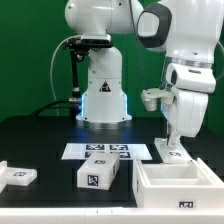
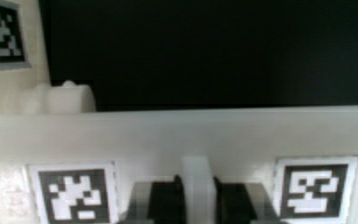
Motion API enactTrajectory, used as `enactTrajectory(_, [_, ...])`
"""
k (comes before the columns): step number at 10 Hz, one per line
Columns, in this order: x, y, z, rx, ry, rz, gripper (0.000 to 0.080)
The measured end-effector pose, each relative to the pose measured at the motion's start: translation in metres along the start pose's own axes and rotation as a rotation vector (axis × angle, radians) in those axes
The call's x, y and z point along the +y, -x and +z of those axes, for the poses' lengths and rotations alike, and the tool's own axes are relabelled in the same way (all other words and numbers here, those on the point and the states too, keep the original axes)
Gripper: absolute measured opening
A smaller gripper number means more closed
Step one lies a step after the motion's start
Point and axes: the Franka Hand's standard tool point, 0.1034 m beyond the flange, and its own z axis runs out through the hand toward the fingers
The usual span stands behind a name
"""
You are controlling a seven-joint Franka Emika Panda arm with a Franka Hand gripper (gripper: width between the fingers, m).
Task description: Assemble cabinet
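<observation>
The cabinet (image 1: 180,187) is a large white open box at the front of the exterior view's right. My gripper (image 1: 173,147) points straight down at the loose lid behind the cabinet. In the wrist view my two dark fingers (image 2: 158,203) stand close on either side of a thin white ridge of the lid (image 2: 176,140). My gripper (image 2: 197,205) is shut on that ridge. Two black-and-white tags (image 2: 73,192) flank the fingers on the white lid. Beyond the lid the view is dark.
The marker board (image 1: 105,152) lies flat on the black table in front of the robot base. A small white tagged block (image 1: 100,175) lies near the front middle, another (image 1: 18,177) at the exterior view's left. A short white peg (image 2: 60,97) stands by the lid.
</observation>
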Motion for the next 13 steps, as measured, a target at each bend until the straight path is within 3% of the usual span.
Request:
enactTrajectory(6, [0.0008,0.0003,-0.0058,0.002,0.007,0.001,0.0064])
enactTrajectory(13, [0.0001,-0.0007,-0.0041,-0.004,-0.004,-0.002,0.0064])
